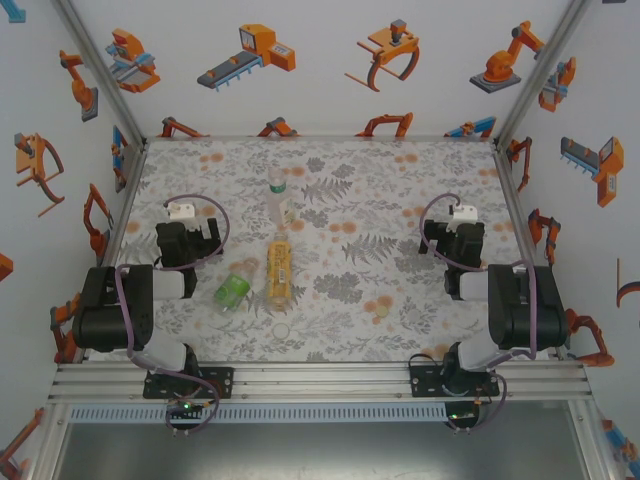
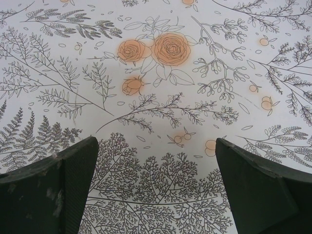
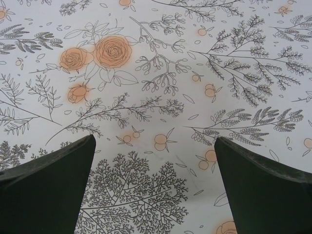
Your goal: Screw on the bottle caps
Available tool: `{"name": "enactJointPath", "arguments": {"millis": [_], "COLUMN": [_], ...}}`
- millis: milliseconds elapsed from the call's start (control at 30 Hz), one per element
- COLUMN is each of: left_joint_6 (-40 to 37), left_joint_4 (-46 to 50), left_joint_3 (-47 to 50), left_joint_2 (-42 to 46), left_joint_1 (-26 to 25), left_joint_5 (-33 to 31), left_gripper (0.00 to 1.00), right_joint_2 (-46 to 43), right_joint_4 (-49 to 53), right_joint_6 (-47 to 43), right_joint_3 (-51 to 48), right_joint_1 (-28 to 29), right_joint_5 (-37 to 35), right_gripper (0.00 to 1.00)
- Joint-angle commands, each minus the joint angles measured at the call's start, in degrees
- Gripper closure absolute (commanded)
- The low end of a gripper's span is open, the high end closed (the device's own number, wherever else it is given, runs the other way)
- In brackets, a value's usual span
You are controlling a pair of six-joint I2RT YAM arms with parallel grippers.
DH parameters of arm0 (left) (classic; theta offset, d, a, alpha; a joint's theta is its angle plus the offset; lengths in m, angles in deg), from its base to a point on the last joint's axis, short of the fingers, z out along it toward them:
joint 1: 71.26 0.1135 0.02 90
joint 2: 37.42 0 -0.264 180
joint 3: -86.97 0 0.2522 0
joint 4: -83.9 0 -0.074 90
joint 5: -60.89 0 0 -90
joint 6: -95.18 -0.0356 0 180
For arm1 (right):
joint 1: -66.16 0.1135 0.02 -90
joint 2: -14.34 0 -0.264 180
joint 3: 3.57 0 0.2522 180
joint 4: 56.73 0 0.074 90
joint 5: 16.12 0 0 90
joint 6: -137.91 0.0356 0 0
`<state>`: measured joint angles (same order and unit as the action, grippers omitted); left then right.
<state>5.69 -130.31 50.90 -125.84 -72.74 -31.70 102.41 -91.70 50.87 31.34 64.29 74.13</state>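
Both jaws gape wide and empty; best stand the lying amber bottle (image 1: 279, 268) upright first, then fetch a cap (image 1: 283, 328).

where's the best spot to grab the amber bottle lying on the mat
Probably the amber bottle mid-body, from straight above, closing across its left and right sides: it lies flat, long axis running near to far, so its width is the narrow span.

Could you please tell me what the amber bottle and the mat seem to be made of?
Amber bottle: probably plastic, smooth, with a tinted, seemingly see-through body and a label. Mat: looks like matte printed vinyl or cloth, lying flat with a floral pattern; unclear which.
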Motion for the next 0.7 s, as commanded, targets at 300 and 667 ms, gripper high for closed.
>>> {"name": "enactJointPath", "arguments": {"millis": [300, 667], "left_joint_6": [1.0, 1.7], "left_joint_4": [0.4, 11.5], "left_joint_3": [-1.2, -5.3], "left_joint_2": [0.2, 4.2], "left_joint_1": [0.2, -0.4], "left_joint_5": [0.4, -3.7], "left_gripper": [0.03, 0.03], "right_joint_2": [0.1, -4.9], "right_joint_4": [-1.4, 1.1], "right_joint_6": [-0.3, 0.7], "right_joint_3": [0.7, -0.2], "right_joint_1": [-0.3, -0.2], "right_joint_5": [-0.3, -3.7], "right_gripper": [0.01, 0.01]}}
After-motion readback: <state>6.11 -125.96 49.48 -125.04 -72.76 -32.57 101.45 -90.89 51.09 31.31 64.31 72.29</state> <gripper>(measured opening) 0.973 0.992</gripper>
